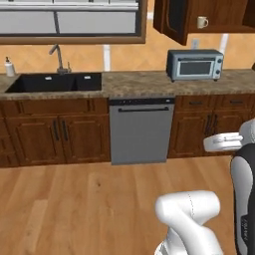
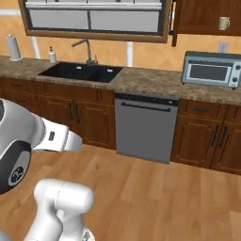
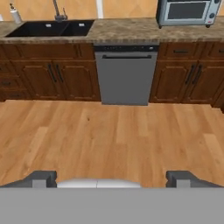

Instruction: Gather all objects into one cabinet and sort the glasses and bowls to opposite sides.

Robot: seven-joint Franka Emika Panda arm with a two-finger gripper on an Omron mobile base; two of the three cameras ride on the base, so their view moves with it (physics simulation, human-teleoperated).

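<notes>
The robot stands back on the wooden floor [image 3: 113, 135], facing the run of lower units, and this looks like the approach stage: nothing is gathered and no grasp is under way. In the hand view the hand [image 3: 112, 177] sits at the bottom of the frame with its two dark fingertips [image 3: 41, 177] set wide apart and nothing between them — open and empty, looking across bare floor toward the grey dishwasher [image 3: 126, 74] at the centre. The one task object that can be made out is a small cream mug [image 1: 202, 22] at the upper right of the left base view, sitting on the shelf of the dark wall cabinet [image 1: 172, 20], whose door hangs open; the same mug [image 2: 224, 22] appears at the top right of the right base view, above the toaster oven [image 2: 211, 69] on the tabletop [image 2: 146, 80]. That puts the mug high up and well apart from the hand, off to the right of where the hand is aimed. The bowl cannot be found in these views, nor any further mugs. The next move probably calls for driving the base closer and to the right, then raising the arm toward the cabinet shelf — or first locating the remaining objects elsewhere.
</notes>
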